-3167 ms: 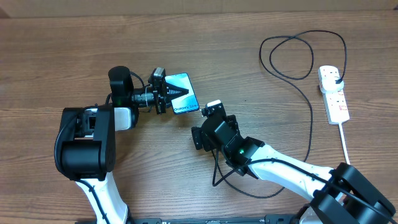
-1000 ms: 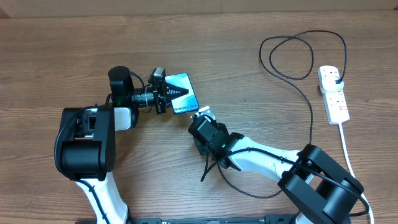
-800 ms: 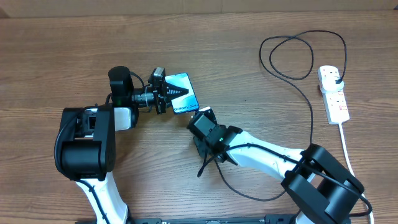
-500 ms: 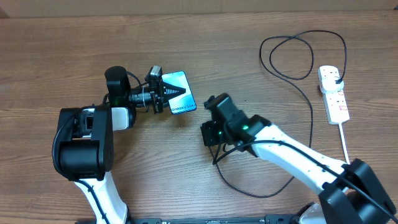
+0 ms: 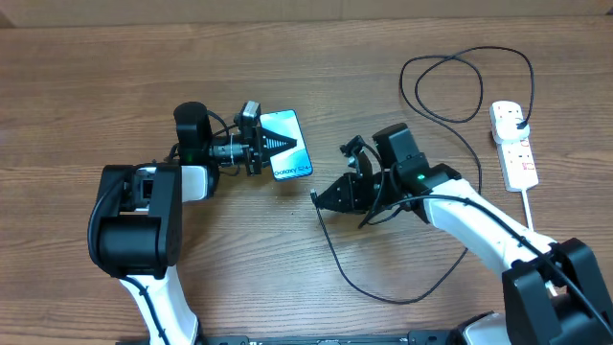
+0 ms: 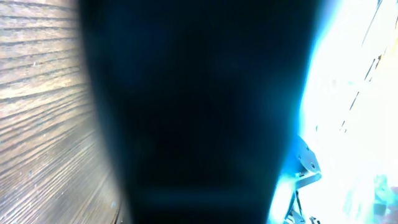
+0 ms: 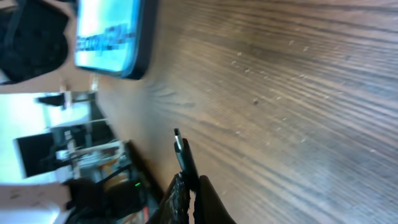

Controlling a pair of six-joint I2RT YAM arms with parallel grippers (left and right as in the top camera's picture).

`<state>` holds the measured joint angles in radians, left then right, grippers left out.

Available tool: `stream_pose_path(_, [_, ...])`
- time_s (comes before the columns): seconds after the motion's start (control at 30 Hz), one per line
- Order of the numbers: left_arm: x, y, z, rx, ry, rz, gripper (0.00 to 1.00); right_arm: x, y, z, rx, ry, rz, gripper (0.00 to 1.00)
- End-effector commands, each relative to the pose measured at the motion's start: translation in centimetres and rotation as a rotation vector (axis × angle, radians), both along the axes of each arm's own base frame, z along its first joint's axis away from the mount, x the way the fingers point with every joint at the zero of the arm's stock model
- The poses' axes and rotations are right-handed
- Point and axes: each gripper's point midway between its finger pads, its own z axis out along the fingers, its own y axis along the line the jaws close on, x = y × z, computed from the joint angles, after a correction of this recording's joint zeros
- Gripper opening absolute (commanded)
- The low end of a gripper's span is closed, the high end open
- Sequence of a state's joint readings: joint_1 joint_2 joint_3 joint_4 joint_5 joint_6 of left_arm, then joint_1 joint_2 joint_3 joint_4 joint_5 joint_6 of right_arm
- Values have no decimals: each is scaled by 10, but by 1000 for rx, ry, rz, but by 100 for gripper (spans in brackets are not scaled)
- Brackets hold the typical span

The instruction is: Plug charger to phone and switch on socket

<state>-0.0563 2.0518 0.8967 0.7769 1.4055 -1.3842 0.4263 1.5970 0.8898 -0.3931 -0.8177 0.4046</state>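
The right tool [image 5: 326, 196] pinches the charger [image 7: 181, 150] — its thin black plug tip points straight ahead. The light-blue phone [image 5: 287, 126], ahead-left, is pinched by the left tool [image 5: 276, 143].

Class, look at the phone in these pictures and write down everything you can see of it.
The phone is a slim rectangle with a lit light-blue screen, black rim and rounded corners, and dark lettering near one end. The left gripper is closed on one long edge, one black finger across the screen. The phone is held up off the table. The charger tip is apart from it, not plugged in.
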Motion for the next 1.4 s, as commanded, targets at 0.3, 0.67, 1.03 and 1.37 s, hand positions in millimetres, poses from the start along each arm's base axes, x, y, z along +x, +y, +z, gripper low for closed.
stream_pose_path(0.3, [8, -24, 0, 34, -12, 37, 5, -7, -10, 13, 106, 21, 42, 4])
stream_pose_path(0.67, [34, 30, -1, 42, -37, 170, 4, 6, -7, -16, -238, -226, -4, 75])
stream_pose_path(1.03, [42, 72, -9, 56, -30, 249, 4, 33, 0, -20, -632, -608, -103, 100])
stream_pose_path(1.37, [43, 72, -9, 59, -30, 256, 4, 45, 2, -57, -741, -636, -111, 92])
